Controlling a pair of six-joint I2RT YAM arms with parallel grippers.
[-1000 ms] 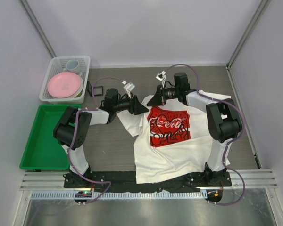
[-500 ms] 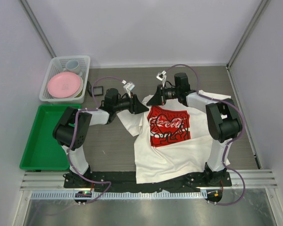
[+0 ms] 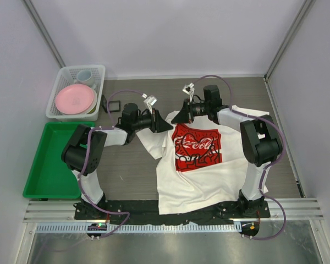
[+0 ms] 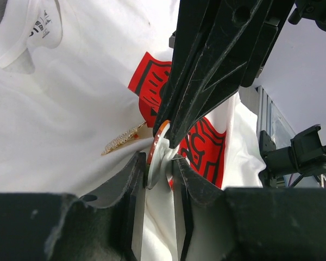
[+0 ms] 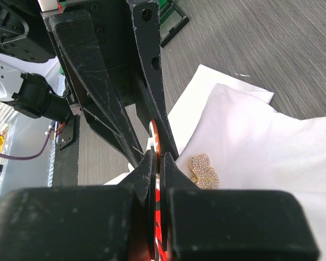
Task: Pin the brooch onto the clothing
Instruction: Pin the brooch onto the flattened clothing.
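On the white T-shirt (image 3: 209, 176), between collar (image 4: 22, 46) and red print (image 4: 146, 81), the gold brooch (image 4: 122, 142) is lying just beside where both arms meet, equally near each, while the right gripper (image 5: 155, 157) is pinching an orange-rimmed disc (image 4: 158, 152) and the left gripper (image 4: 159, 166) is flanking it, grip unclear.

The T-shirt (image 3: 209, 170) is soft white cloth, matt and creased; its red print (image 3: 196, 147) looks flat and dull. The disc (image 4: 158, 155) is smooth silvery metal with a glossy orange rim. The gold ornament (image 5: 204, 170) lying near it glitters, grainy with tiny stones. On the right gripper (image 4: 165, 130), the fingers (image 4: 217, 60) are black matt plastic, scuffed and scratched. The table (image 3: 126, 165) has a matt grey wood grain
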